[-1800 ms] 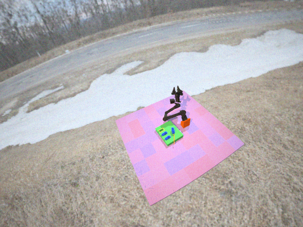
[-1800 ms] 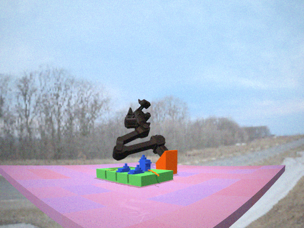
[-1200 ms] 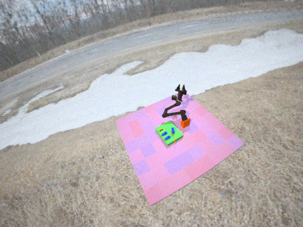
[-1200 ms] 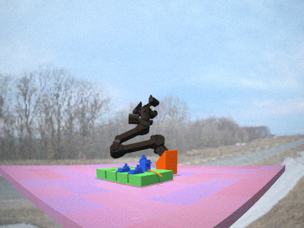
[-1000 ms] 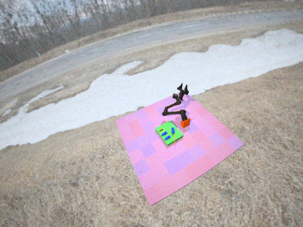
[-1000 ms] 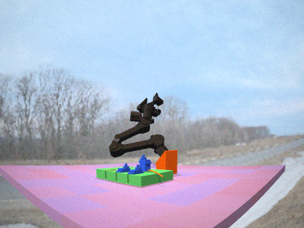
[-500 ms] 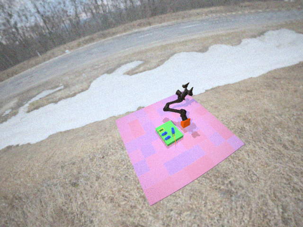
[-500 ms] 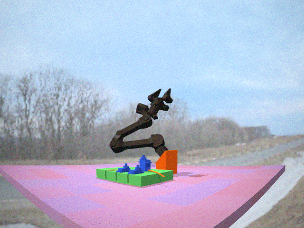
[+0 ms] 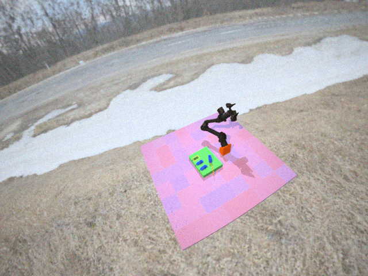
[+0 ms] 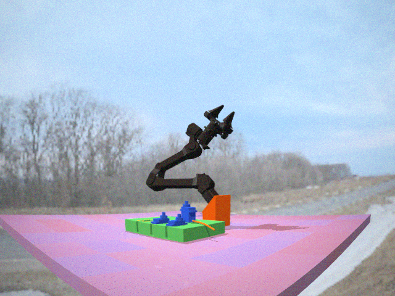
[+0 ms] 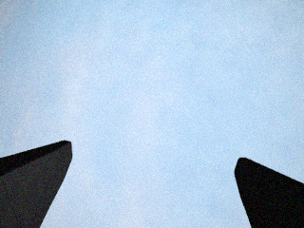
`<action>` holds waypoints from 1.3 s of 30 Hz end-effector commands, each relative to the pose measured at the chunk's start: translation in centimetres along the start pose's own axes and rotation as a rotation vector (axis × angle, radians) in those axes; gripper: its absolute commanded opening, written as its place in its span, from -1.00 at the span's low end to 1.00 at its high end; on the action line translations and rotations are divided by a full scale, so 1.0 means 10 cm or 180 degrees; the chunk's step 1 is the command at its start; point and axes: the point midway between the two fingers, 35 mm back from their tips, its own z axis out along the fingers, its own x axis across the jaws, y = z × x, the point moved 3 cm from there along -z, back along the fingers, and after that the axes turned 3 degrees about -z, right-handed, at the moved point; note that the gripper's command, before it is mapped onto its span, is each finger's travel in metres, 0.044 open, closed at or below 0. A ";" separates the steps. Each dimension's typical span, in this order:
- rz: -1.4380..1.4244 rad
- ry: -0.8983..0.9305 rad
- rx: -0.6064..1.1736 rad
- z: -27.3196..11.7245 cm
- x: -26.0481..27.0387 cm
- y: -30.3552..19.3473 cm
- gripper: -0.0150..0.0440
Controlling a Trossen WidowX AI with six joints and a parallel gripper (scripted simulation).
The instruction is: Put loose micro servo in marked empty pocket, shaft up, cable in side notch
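no readable text, labels, brands, numbers or signs in any view, nothing legible on the green deck (image 10: pixel 178 232), the orange base block (image 10: pixel 218 209), the pink mat (image 10: pixel 127 264) or the dark arm
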 end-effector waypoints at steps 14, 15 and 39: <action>0.0542 0.1231 0.0612 0.25 0.78 -0.44 1.00; 0.0583 0.1314 0.0662 0.25 0.83 -0.47 1.00; 0.1559 0.3028 0.2097 -0.10 2.03 -1.22 1.00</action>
